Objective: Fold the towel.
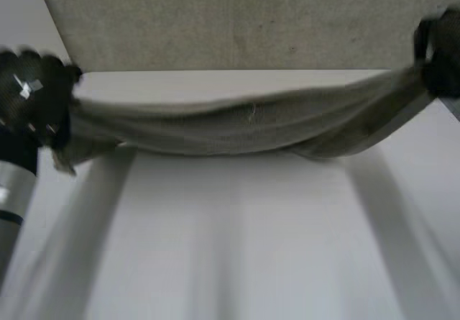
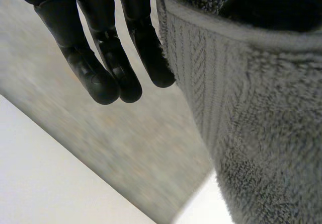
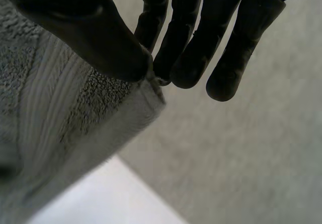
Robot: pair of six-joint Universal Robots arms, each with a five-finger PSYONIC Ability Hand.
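A grey-green terry towel point(image 1: 244, 122) hangs in the air above the white table point(image 1: 237, 248). It is drawn out sideways into a long, sagging band that runs from over the table's left edge to over its right edge, nearer the far edge than the near one. It is gathered into loose lengthwise folds rather than spread flat. Its middle dips lower than its ends, and a short tail of cloth droops below the left end. Close up, the pile is thick and looped, with a flat ribbed border strip and a stitched hem at each end. The left robot hand point(image 1: 36, 93) grips the towel's left end. In the left wrist view the hemmed end is caught at the thumb side of the hand, while the other fingers point(image 2: 103, 80) hang straight and clear of the cloth. The right robot hand point(image 1: 440, 54) pinches the right end, its thumb point(image 3: 85, 38) pressing the hemmed corner against a fingertip, with the remaining fingers straight beside it. Holding both ends high and apart probably serves to pull the cloth straight and lift it off the table, so it can be laid down evenly for a fold. Beyond the towel, toward the table's far edge, lies a flat grey speckled surface point(image 1: 237, 18). Whether it is a mat or something else cannot be told.
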